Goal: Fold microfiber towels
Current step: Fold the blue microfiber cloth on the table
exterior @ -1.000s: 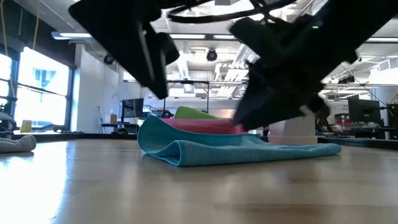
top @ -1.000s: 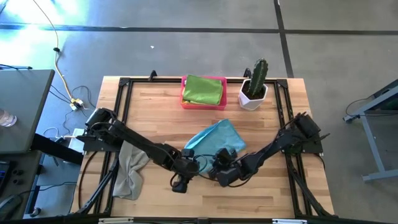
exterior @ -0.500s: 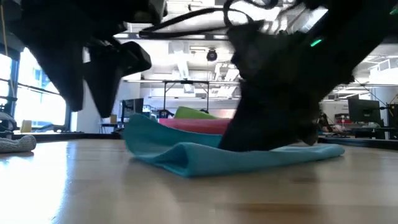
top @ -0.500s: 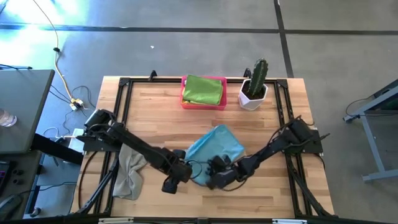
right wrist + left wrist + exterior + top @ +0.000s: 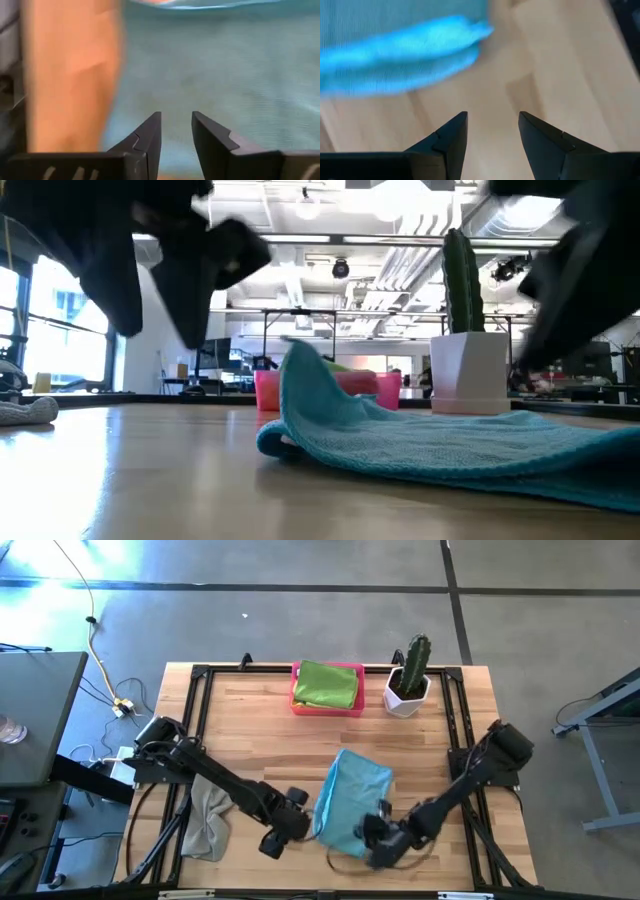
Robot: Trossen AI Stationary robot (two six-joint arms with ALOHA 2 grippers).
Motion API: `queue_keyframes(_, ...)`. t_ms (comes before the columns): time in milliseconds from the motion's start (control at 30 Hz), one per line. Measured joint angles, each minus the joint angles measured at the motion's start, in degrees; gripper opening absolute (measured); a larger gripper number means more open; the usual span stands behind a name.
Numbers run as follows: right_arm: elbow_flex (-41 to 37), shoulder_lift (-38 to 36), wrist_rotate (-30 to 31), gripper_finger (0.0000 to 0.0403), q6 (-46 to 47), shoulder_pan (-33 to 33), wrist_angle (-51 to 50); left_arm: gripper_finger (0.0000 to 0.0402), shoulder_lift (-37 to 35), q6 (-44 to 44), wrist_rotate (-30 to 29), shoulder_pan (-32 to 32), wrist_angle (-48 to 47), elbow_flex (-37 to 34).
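Note:
A light blue towel (image 5: 352, 795) lies on the wooden table as a rough, flat rectangle running from far to near. It also fills the low view (image 5: 450, 450), where its left edge stands up in a fold. My right gripper (image 5: 378, 838) is at the towel's near end, part open above the cloth (image 5: 176, 117). My left gripper (image 5: 283, 832) hovers left of the towel, open over bare wood (image 5: 492, 117), with the towel (image 5: 400, 45) ahead of it. A grey towel (image 5: 208, 820) lies crumpled at the table's left. A lime green towel (image 5: 326, 683) rests in the pink tray (image 5: 296, 700). My right gripper has the blue towel's near end (image 5: 175, 145) below its two fingers, coming at it slanting down from the table's right side. The rest of the towel (image 5: 225, 65) lies slack on the table ahead of the fingers.
A cactus in a white pot (image 5: 408, 690) stands at the far right beside the pink tray (image 5: 268, 390). The black frame rail (image 5: 200, 740) borders the table. Bare wood lies right of the blue towel and along the far side.
My right gripper has gone toward the table's near right corner and rolled its wrist, and the blue towel's near end has moved the same way. The towel, which lay wide and slanting, now lies as a rough rectangle from far to near, with its far end staying about where it was.

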Motion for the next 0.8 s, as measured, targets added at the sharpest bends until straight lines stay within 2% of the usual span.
queue_keyframes(100,0.0,0.19,-0.24,0.0101,-6.28,3.25,1.41,0.0168,0.05,6.83,-2.1,-1.1,4.39,0.0)
queue_keyframes(333,0.0,4.95,1.97,0.0101,-8.41,7.58,5.57,0.0168,0.38,12.6,-4.85,-2.7,8.61,-0.04)
queue_keyframes(467,0.0,6.69,3.61,0.0101,-17.18,8.06,12.39,0.0168,0.44,12.88,-4.83,-3.35,9.96,-0.04)
queue_keyframes(567,0.0,7.08,3.79,0.0101,-22.73,7.99,12.54,0.0168,0.46,12.84,-4.79,-3.4,9.93,-0.04)
queue_keyframes(700,0.0,7.08,4.31,0.0108,-24.81,7.29,12.18,0.0168,0.46,12.79,-4.77,-3.35,9.99,-0.04)
queue_keyframes(800,0.0,7.08,0.33,0.0122,-22.73,6.25,12.52,0.0168,0.46,12.18,-4.43,-3.33,9.88,-0.04)
